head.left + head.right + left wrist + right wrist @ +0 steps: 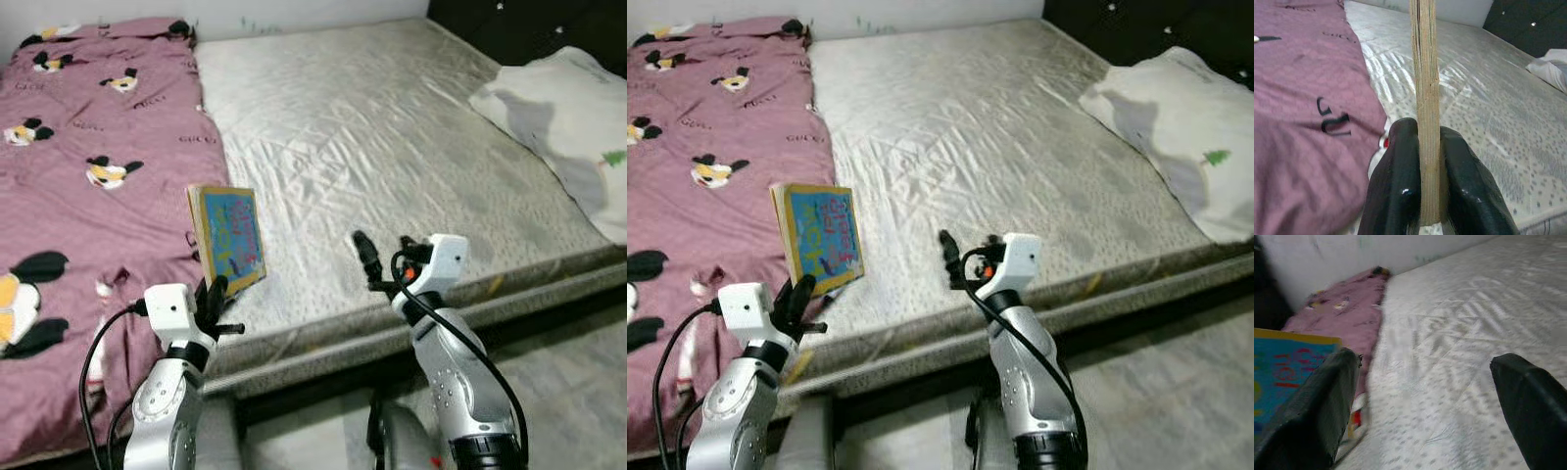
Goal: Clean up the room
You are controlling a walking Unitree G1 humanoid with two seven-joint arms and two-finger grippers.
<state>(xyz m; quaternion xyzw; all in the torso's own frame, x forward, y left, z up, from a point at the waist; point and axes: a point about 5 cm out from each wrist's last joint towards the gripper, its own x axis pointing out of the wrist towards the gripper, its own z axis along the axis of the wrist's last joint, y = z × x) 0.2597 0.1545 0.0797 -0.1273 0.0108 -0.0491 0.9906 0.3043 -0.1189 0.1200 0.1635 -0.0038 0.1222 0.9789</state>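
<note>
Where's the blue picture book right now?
The thin blue picture book with yellow edges is held upright in the left pincer, on the robot's left over the front edge of the grey mattress, beside the mauve cartoon-print blanket.

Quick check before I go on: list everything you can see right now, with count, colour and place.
mattress: one, pale grey, bare, across the middle and right.
blanket: one, mauve with cartoon mouse print, over the mattress's left part.
pillow: one, white, at the mattress's right edge.
book: one, blue cover with yellow edge, held upright above the mattress's near edge.
floor: grey, before the bed.
left hand: one, black fingers shut on the book's lower edge.
right hand: one, black fingers open above the mattress's near edge.
</note>
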